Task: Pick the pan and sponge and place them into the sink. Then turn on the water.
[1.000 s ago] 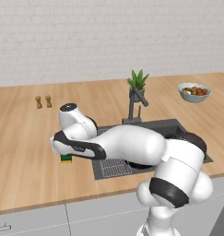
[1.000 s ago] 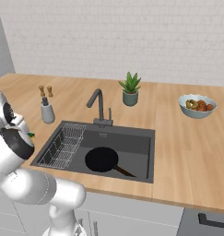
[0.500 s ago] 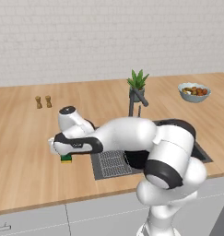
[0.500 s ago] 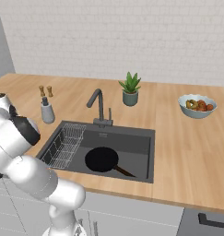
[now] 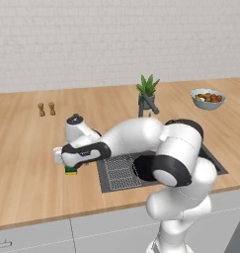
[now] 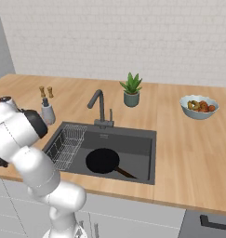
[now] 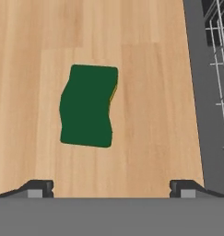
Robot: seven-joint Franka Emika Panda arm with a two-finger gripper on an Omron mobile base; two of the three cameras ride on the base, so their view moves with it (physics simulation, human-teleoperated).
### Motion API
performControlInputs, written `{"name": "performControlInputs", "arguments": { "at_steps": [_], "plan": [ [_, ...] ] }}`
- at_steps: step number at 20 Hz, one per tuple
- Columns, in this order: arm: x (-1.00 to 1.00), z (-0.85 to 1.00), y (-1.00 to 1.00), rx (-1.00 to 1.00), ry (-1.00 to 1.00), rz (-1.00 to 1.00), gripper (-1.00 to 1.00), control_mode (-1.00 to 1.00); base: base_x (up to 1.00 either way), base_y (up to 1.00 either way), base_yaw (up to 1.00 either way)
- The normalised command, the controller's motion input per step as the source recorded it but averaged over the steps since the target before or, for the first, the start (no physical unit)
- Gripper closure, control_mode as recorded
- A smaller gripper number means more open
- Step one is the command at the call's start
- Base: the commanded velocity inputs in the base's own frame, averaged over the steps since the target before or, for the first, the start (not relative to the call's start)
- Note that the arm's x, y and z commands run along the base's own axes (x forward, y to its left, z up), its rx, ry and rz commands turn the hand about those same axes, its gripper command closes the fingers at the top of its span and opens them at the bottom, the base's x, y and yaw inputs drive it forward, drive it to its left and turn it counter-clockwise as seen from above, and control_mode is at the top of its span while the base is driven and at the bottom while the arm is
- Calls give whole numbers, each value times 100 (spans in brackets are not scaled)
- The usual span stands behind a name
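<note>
Our claw [image 7: 111, 186] hung wide open over the sponge [image 7: 88, 106], which lay flat on the bench just beside the sink's [image 7: 196, 92] left rim. We judged it light and squashy, best pinched across its narrow, wavy sides.

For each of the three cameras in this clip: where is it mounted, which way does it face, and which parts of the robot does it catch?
Left base view: behind the arm's left, looking forward and down at the counter; the arm reaches left over the sponge.
Right base view: behind its right, facing the sink holding the pan; the arm sits at left.
Hand view: looks straight down on the sponge; the gripper is open.
Both base views share the plant and food bowl.
</note>
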Motion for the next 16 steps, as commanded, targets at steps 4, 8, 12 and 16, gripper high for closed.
{"name": "performControlInputs", "arguments": {
  "at_steps": [4, 8, 12, 16],
  "plan": [
    [32, -11, 22, 1, 0, 0, -100, -100, 0, 0, 0],
    [16, -9, 17, 0, 0, 0, -100, -100, 0, 0, 0],
    [21, -12, 21, 0, 0, 0, -100, -100, 0, 0, 0],
    [10, -26, 2, 0, 0, 0, -100, -100, 0, 0, 0]
  ]
}}
